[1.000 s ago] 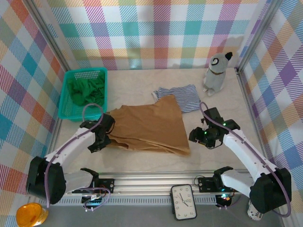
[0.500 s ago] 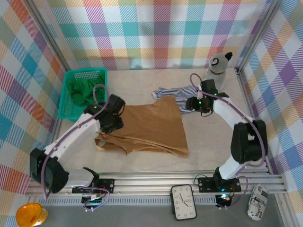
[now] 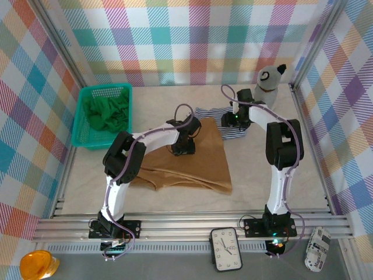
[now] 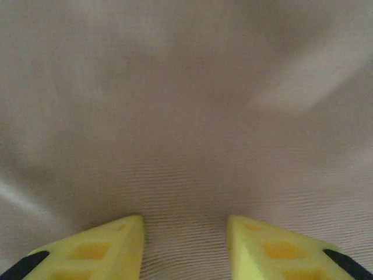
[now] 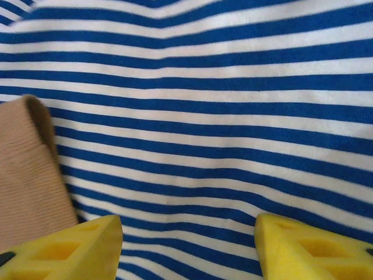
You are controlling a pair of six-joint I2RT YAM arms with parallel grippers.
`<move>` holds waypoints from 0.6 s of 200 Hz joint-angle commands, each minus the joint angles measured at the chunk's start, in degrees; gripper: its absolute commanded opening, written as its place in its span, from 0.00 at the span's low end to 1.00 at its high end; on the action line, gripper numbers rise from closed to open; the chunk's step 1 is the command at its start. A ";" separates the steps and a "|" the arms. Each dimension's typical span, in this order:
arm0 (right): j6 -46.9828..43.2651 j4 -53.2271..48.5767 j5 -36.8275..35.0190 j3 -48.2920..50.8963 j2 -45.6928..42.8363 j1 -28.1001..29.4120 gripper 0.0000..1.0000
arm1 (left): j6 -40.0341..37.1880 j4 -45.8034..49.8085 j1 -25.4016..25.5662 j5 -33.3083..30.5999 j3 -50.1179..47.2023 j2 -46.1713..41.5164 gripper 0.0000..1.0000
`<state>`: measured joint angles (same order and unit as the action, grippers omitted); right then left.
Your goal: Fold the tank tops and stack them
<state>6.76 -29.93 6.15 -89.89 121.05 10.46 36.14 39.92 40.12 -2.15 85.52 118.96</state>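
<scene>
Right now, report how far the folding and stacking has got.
Done: no finished stack. In hand: left hand open over the brown top, right hand open over the striped top, gripping neither. Left: both need folding; the green top sits in the basket.

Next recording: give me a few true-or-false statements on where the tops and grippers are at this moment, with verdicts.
1. The green tank top lies in the teal basket. True.
2. The right gripper is open above the striped tank top. True.
3. The left gripper is over the striped tank top. False: it is over the tan tank top.
4. The tan and striped tops lie fully apart. False: the tan top's edge overlaps the striped one.
</scene>
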 commanded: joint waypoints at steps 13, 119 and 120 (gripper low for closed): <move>0.07 -10.38 -1.78 -8.26 5.69 -0.29 0.63 | 0.84 1.07 0.54 1.44 -9.09 -3.55 0.41; -1.28 -23.72 -3.71 -38.65 23.16 -1.52 0.66 | -4.10 17.39 0.75 -0.15 -3.76 -9.27 0.42; -1.26 -23.57 -3.52 -38.58 23.04 -1.55 0.66 | -4.12 17.43 0.79 -0.10 -3.46 -9.27 0.42</move>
<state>6.52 -49.84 0.49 -124.90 141.23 10.07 34.70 48.84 40.42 -2.39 72.16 108.31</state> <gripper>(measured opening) 0.660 0.419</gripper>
